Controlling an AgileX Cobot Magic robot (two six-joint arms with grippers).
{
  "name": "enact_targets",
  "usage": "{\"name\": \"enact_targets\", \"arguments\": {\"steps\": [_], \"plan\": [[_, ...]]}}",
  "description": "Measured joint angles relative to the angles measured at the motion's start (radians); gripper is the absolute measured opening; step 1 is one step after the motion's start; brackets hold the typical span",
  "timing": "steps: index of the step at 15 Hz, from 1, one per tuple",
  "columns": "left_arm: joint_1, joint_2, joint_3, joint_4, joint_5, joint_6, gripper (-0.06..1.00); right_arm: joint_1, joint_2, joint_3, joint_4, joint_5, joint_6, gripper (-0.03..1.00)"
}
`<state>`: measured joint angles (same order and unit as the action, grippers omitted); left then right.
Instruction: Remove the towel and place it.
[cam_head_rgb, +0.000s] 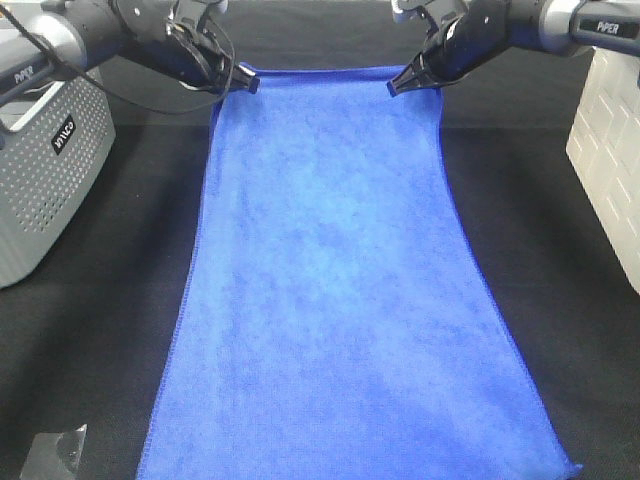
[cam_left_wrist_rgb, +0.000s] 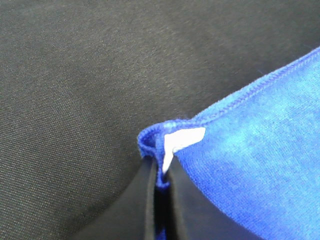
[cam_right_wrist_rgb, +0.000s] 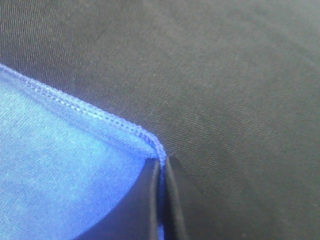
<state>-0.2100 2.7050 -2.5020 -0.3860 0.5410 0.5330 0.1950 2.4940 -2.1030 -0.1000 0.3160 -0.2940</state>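
The royal-blue towel lies spread lengthwise over the black table, from the far middle down to the near edge. My left gripper is shut on its far left corner; the left wrist view shows the jaws pinching the hem beside the small white tag. My right gripper is shut on the far right corner; the right wrist view shows the jaws closed on the stitched hem. The far edge of the towel is stretched between the two grippers.
A grey perforated basket stands at the left edge. A white crate stands at the right edge. A small dark shiny object lies at the near left corner. Black cloth covers the table.
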Motion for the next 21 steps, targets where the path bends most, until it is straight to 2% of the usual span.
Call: {"name": "enact_targets", "arguments": {"steps": [3, 6, 8, 10, 12, 14, 15, 16, 18, 21], "plan": [[0.0, 0.038, 0.0, 0.0, -0.041, 0.008, 0.01, 0.0, 0.045, 0.0, 0.0, -0.019, 0.007, 0.0], [0.0, 0.08, 0.0, 0.0, -0.084, 0.008, 0.01, 0.0, 0.083, 0.0, 0.011, -0.061, 0.022, 0.05], [0.0, 0.096, 0.0, 0.001, -0.109, 0.01, 0.01, 0.0, 0.101, 0.0, 0.033, -0.073, 0.023, 0.19], [0.0, 0.098, 0.0, 0.018, -0.133, 0.012, 0.04, -0.001, 0.117, 0.0, 0.05, -0.081, 0.026, 0.46], [0.0, 0.098, 0.0, 0.026, -0.18, 0.012, 0.21, -0.001, 0.124, 0.0, 0.065, -0.073, 0.031, 0.64], [0.0, 0.098, 0.0, 0.028, -0.243, -0.009, 0.59, -0.001, 0.124, 0.0, 0.065, -0.054, 0.031, 0.68], [0.0, 0.098, 0.0, 0.028, -0.254, -0.03, 0.74, -0.001, 0.123, 0.0, 0.065, -0.038, 0.031, 0.68], [0.0, 0.098, 0.0, 0.029, -0.254, -0.051, 0.82, -0.001, 0.119, 0.0, 0.065, -0.023, 0.031, 0.69], [0.0, 0.098, 0.0, 0.029, -0.221, -0.064, 0.86, -0.001, 0.078, 0.0, 0.065, 0.017, 0.031, 0.69], [0.0, 0.071, 0.0, 0.03, -0.053, -0.081, 0.87, -0.002, -0.002, 0.0, 0.064, 0.104, 0.025, 0.69]]}}
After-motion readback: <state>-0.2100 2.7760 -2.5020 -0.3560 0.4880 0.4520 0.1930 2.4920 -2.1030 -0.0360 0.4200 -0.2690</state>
